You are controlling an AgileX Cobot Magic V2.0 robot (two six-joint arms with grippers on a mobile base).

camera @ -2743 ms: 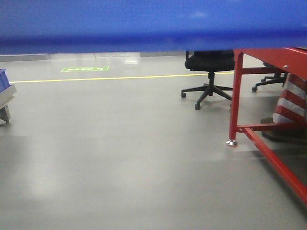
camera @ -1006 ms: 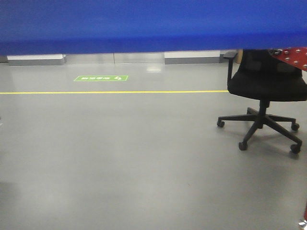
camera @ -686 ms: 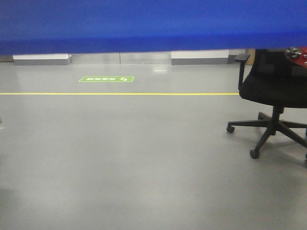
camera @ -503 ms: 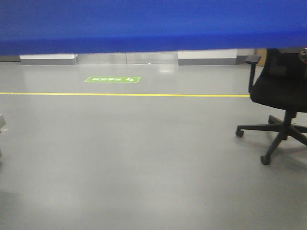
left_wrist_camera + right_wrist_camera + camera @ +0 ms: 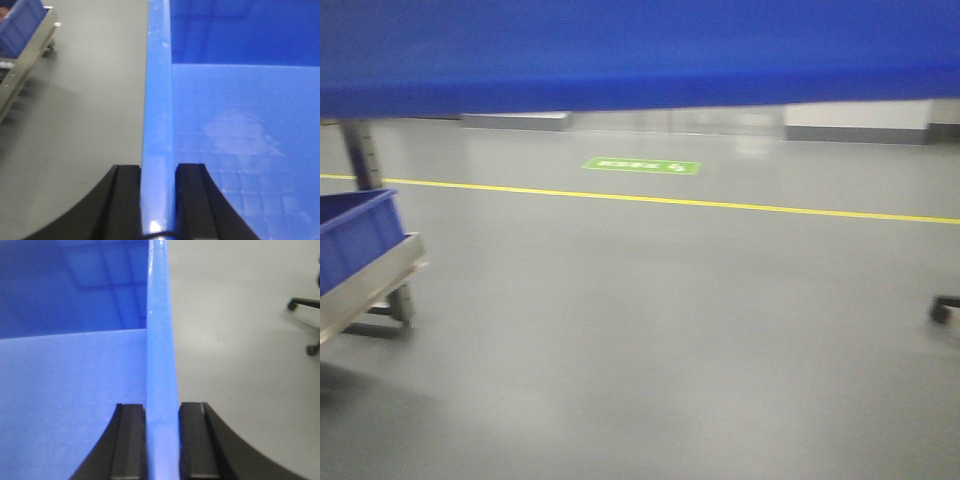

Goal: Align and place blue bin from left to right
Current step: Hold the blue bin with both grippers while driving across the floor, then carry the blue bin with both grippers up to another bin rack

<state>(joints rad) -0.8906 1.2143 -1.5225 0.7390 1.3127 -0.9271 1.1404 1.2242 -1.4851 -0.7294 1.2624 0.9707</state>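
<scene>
The blue bin fills the top of the front view as a wide blue band held up above the floor. In the left wrist view my left gripper is shut on the bin's left wall rim, one black finger outside and one inside. In the right wrist view my right gripper is shut on the bin's right wall rim in the same way. The bin's inside looks bare. Its bottom is hidden from the front view.
A metal cart carrying a smaller blue bin stands at the left, also seen as the cart in the left wrist view. A yellow floor line and green floor sign lie ahead. A chair caster shows at the right edge.
The view has swung left: the black chair slid out to the right, the red table is gone, and the cart with its bin came in at the left. Both grippers still hold the bin.
</scene>
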